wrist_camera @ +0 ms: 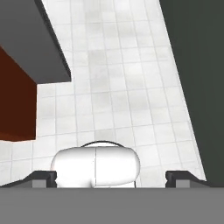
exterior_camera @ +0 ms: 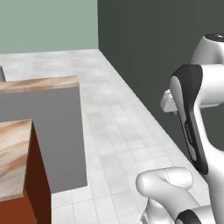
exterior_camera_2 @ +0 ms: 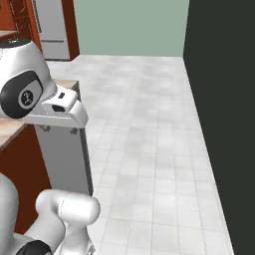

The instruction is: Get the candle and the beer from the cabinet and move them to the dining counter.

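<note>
Partly cropped, the dining counter [exterior_camera: 15,148] leaves frame at left.

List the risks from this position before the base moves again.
1. The dining counter with its grey ledge end stands close on the arm's left; a turn of the base might clip that corner.
2. The dark wall runs along the other side of the tiled floor, so the lane looks narrow for a wide arm swing.
3. The pincer is open and holds nothing, so both items likely remain to be fetched.
</note>
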Robot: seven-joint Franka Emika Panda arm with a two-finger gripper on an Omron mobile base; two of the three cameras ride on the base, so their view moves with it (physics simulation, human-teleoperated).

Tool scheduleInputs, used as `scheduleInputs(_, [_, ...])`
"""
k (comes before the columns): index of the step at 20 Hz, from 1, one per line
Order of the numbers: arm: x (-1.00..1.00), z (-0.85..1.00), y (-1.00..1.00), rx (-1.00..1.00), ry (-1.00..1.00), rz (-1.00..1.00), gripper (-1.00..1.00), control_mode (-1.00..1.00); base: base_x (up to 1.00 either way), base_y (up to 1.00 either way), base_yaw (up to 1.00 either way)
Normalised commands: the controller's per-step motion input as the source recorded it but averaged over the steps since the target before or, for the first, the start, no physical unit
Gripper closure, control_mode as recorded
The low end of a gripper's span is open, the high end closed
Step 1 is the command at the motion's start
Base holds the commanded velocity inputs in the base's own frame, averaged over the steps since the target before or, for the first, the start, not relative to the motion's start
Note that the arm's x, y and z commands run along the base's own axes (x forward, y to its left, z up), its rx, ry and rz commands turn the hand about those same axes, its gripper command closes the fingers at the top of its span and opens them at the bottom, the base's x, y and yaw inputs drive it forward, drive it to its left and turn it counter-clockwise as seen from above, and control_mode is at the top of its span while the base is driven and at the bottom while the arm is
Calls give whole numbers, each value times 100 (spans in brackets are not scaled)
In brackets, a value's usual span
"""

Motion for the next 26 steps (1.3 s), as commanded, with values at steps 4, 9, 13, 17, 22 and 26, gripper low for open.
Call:
scheduleInputs(4, [0, 0, 0, 0, 0, 0, -100, 100, 100, -38, 9])
scheduleInputs(9, [0, 0, 0, 0, 0, 0, -100, 100, 100, -56, 10])
scheduleInputs(13, [0, 0, 0, 0, 0, 0, -100, 100, 100, -63, 12])
scheduleInputs(17, [0, 0, 0, 0, 0, 0, -100, 100, 100, -64, 14])
scheduleInputs(22, [0, 0, 0, 0, 0, 0, -100, 100, 100, -59, 14])
scheduleInputs(26, [0, 0, 0, 0, 0, 0, -100, 100, 100, -57, 15])
